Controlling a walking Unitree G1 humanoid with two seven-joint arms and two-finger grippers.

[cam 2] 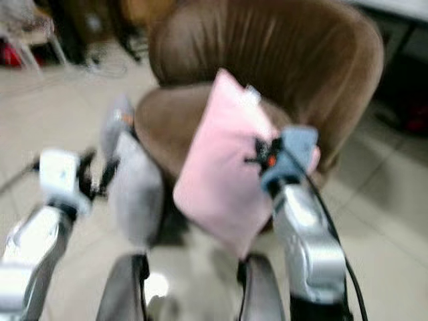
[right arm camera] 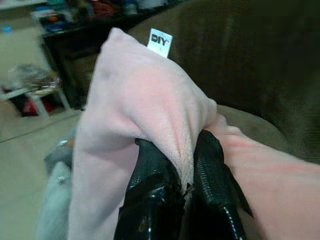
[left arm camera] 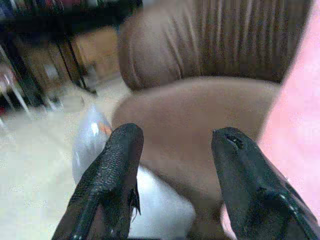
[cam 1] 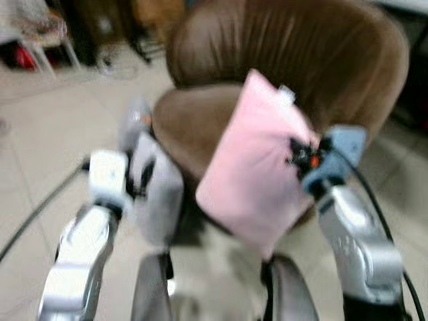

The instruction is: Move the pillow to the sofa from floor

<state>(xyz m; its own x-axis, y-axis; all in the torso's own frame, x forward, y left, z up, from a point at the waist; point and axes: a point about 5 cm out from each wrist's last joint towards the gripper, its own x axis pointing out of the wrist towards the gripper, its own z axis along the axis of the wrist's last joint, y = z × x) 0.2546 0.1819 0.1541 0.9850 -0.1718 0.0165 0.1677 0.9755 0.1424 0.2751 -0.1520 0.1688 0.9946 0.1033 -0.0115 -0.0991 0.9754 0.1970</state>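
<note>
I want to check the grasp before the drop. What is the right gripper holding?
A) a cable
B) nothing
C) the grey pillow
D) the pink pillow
D: the right gripper has its fingers pinched shut on a fold of the pink pillow, which hangs off the floor in front of the brown sofa.

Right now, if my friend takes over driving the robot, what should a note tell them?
Right tool: shut, pinching a fold of the pink pillow, held up off the floor in front of the brown sofa.
Left tool: open, holding nothing, beside a grey pillow.
Done: the pillow is lifted.
Left: carry it over the seat, set it down, let go.
</note>
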